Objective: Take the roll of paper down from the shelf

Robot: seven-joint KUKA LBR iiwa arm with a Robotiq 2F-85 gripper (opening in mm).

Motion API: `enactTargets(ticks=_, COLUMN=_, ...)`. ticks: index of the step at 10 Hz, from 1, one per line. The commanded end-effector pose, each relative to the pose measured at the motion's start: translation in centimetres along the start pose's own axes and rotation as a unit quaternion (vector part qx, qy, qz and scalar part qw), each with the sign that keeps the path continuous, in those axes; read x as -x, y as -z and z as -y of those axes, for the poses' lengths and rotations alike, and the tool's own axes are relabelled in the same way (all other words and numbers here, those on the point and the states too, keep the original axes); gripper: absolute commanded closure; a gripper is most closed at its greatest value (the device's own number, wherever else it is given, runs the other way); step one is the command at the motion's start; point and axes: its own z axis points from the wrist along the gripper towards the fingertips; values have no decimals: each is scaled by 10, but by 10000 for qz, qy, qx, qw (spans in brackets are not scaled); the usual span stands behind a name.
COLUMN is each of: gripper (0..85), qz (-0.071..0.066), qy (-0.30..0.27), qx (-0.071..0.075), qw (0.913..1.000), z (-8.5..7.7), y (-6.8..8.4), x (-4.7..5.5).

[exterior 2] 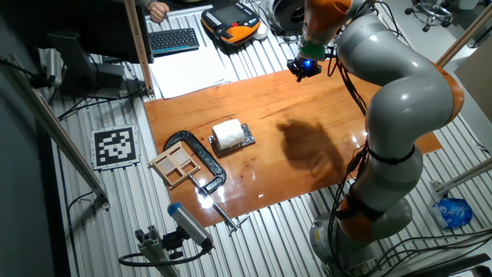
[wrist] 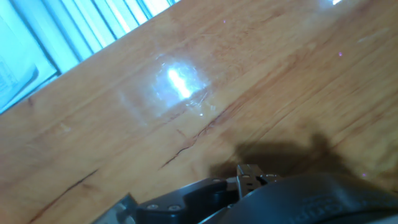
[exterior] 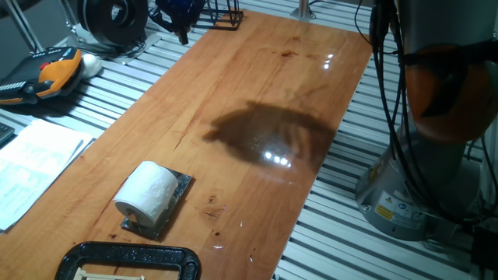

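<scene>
- I see the roll of paper lying on its side on the shelf, toward 9 o'clock on the table; nothing is done yet.
- My gripper hangs high at 12 o'clock, well apart; whether the jaws are open, I cannot tell.
- All is left: approach, grasp, lift down.

I can't make out a single word or number. The yellow warning sticker on the robot's base carries print too small for me to read. A square black-and-white marker tag lies on the slatted table. The paper sheets show only blurred lines.
</scene>
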Motion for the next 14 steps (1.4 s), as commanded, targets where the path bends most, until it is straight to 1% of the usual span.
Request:
enactTargets(ticks=1, gripper=680, qz=-118, qy=-219, qx=42, qw=9997, z=-5, y=-6, x=-2)
enactTargets(ticks=2, gripper=680, qz=-145, qy=-341, qx=50, qw=9993, z=-9, y=-11, x=-4)
enactTargets(ticks=4, gripper=680, qz=-181, qy=-715, qx=76, qw=9972, z=-22, y=-30, x=-18)
enactTargets(ticks=5, gripper=680, qz=-227, qy=-912, qx=125, qw=9955, z=-28, y=-40, x=-24)
enactTargets(ticks=6, gripper=680, qz=-233, qy=-1087, qx=138, qw=9937, z=-33, y=-51, x=-30)
enactTargets(ticks=8, gripper=680, qz=-190, qy=-1385, qx=216, qw=9899, z=-43, y=-72, x=-38)
enactTargets(ticks=11, gripper=680, qz=-32, qy=-1679, qx=327, qw=9853, z=-51, y=-98, x=-49)
enactTargets(ticks=12, gripper=680, qz=-24, qy=-1770, qx=348, qw=9836, z=-54, y=-104, x=-52)
enactTargets(ticks=13, gripper=510, qz=-21, qy=-1838, qx=364, qw=9823, z=-55, y=-109, x=-53)
enactTargets(ticks=14, gripper=510, qz=-7, qy=-1906, qx=369, qw=9810, z=-55, y=-114, x=-56)
